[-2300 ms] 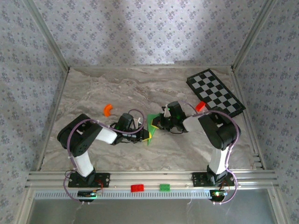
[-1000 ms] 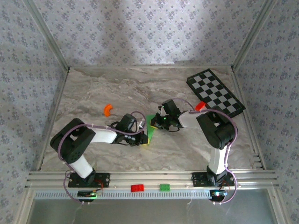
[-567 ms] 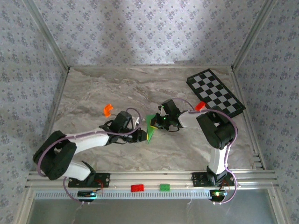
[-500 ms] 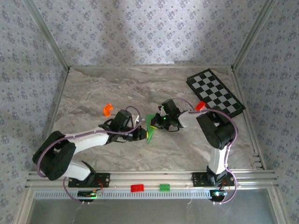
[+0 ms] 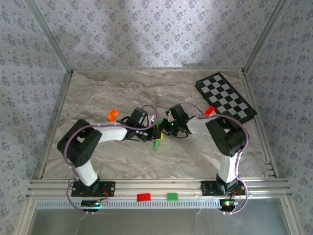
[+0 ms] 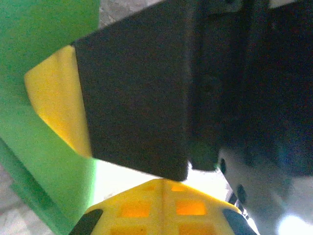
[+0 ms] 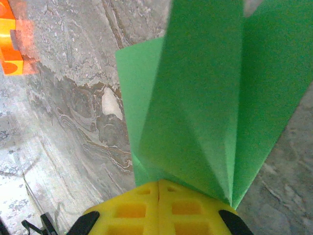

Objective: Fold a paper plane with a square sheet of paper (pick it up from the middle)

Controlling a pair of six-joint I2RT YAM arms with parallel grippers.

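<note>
The marbled desk (image 5: 98, 98) carries a checkered board (image 5: 226, 97) well off to the right of the right hand (image 7: 159, 185) and farther back. A folded green paper (image 7: 210, 107), creased into layered flaps, rises tilted from the right hand's yellow fingertips, which are clenched on its lower edge. The left hand (image 6: 164, 188) sits just beside the right hand, fingertips pressed together, with the paper at its left. Whether it pinches the paper cannot be told. A small orange piece (image 5: 113, 115) lies behind and left of the left hand, apart from it.
</note>
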